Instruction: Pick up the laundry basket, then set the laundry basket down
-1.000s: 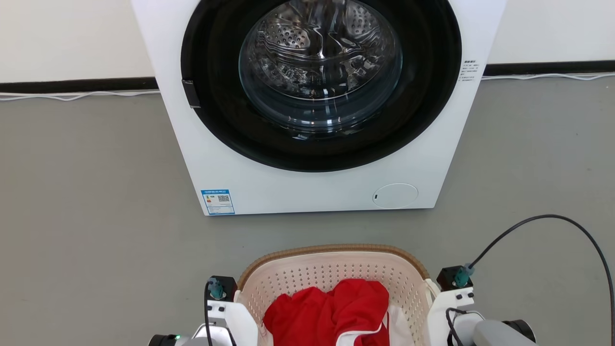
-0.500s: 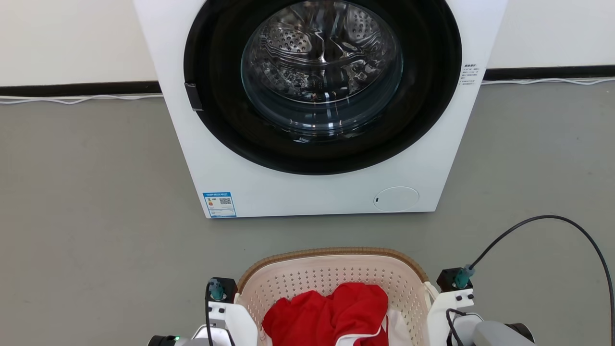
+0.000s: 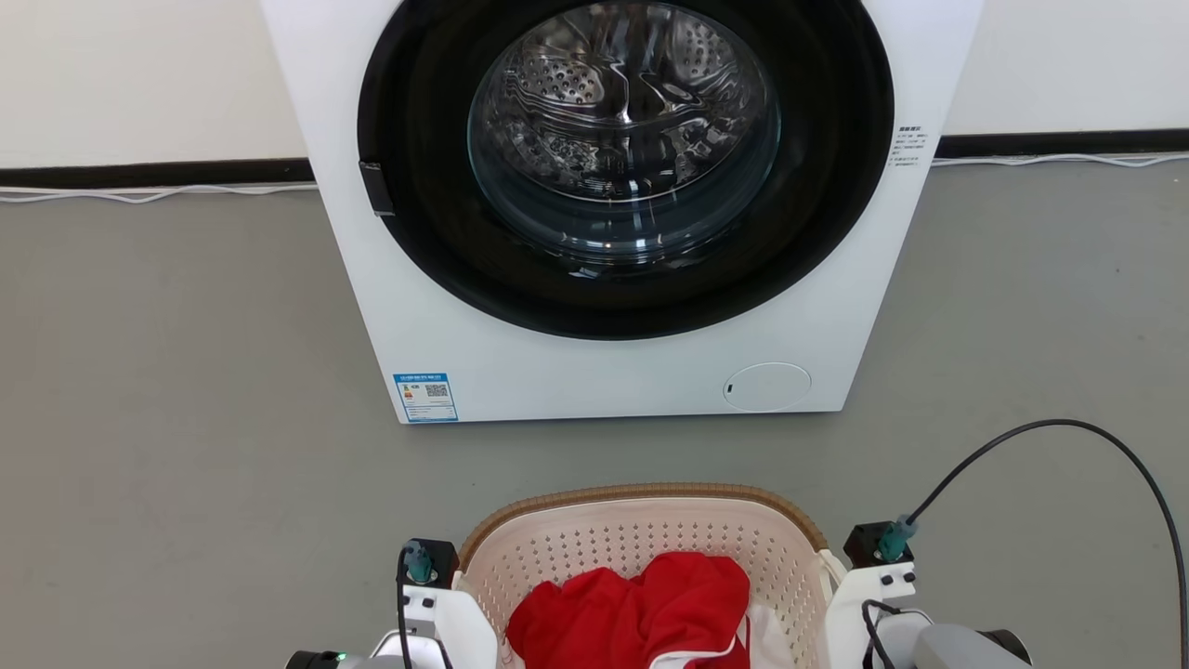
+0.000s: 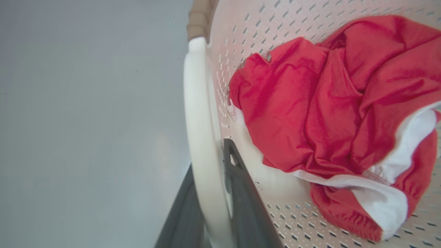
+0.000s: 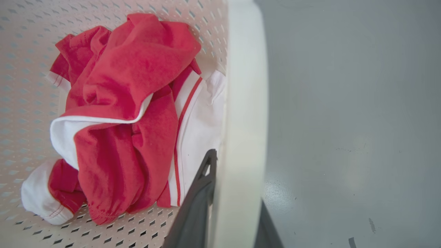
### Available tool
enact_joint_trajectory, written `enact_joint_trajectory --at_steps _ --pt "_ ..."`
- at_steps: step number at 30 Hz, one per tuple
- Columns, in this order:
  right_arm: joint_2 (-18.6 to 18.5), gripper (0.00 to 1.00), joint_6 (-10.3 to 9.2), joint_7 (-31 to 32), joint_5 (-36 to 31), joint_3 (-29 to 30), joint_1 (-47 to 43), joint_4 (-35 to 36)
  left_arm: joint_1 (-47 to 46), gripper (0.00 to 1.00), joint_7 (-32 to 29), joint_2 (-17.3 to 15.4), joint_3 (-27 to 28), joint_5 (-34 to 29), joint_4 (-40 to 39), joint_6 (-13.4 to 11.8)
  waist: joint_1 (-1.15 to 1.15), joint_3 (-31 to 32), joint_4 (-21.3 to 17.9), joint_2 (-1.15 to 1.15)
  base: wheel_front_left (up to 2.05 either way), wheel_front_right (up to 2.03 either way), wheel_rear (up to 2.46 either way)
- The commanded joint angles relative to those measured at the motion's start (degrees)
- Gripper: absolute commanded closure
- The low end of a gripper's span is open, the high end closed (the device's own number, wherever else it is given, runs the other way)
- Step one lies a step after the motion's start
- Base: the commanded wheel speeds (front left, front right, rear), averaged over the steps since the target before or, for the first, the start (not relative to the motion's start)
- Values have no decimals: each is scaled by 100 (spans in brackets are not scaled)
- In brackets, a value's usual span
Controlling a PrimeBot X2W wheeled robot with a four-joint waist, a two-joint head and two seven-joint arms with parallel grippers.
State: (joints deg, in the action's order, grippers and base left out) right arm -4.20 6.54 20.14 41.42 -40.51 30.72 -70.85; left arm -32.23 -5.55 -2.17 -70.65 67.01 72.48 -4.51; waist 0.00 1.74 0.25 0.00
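Before the white front-loading washing machine point(image 3: 594, 372), over the smooth grey floor point(image 3: 186, 372), the cream perforated plastic laundry basket point(image 3: 641, 492) with its brown woven-look rim lies between both arms. Whether it rests on the floor or hangs clear I cannot tell. The left gripper point(image 4: 210, 162) and right gripper point(image 5: 237, 179) each clamp a white loop handle point(image 4: 196, 120), one finger inside and one outside. It is stiff plastic holding one crumpled red-and-white garment point(image 3: 632, 604), so probably light; the handles look the soundest hold. A pale wall stands behind.

The laundry basket point(image 3: 641, 539) (cream, perforated, brown woven-look rim) is upright, low-centre in the head view.
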Motion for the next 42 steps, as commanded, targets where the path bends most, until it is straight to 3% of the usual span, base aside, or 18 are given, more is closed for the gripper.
enact_joint_trajectory --at_steps 1,30,42 --pt "132 100 95 -47 31 -126 172 120 -210 100 68 -71 40 -22 -6 41 0 4 -7 0 0 0 0" --pt "132 100 95 -123 375 -444 235 69 -197 100 91 -71 -19 56 -18 42 0 -27 -23 0 0 0 0" --pt "132 100 95 -599 382 -624 474 236 -578 100 279 -71 -39 9 -54 -59 0 -727 6 0 0 0 0"
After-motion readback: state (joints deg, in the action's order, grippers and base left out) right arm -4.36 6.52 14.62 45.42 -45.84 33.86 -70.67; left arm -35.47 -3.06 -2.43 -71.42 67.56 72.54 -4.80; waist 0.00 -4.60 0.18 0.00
